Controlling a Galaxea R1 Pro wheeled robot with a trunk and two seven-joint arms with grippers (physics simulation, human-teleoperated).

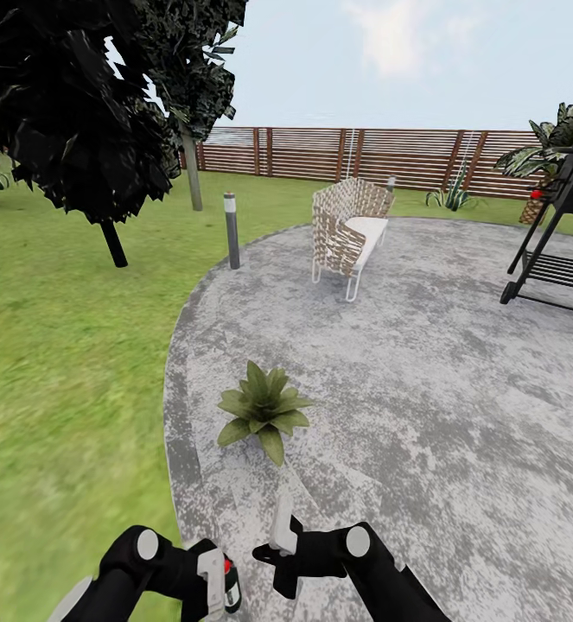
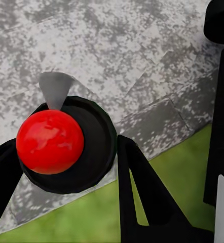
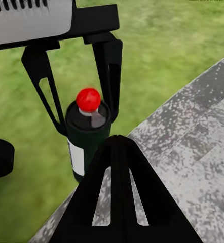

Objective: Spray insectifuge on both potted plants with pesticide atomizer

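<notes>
My left gripper (image 1: 224, 589) is shut on the pesticide atomizer (image 1: 231, 584), a dark bottle with a red spot on top. In the left wrist view the atomizer's red top (image 2: 49, 142) sits between the two black fingers (image 2: 142, 192). The right wrist view shows the atomizer (image 3: 85, 139) upright in the left gripper (image 3: 86, 124), over the patio's edge. My right gripper (image 1: 283, 542) is shut and empty just beside it, its closed tips (image 3: 117, 142) pointing at the bottle. One potted plant (image 1: 264, 410) stands on the round grey patio (image 1: 424, 389), ahead of both grippers. The second potted plant is out of view.
Green lawn (image 1: 61, 389) lies to the left of the patio. A wicker bench (image 1: 348, 231) and a bollard lamp (image 1: 232, 230) stand farther back, with a black grill cart (image 1: 558, 242) at the right. A dark tree (image 1: 87, 112) and a wooden slat fence (image 1: 364, 155) close the background.
</notes>
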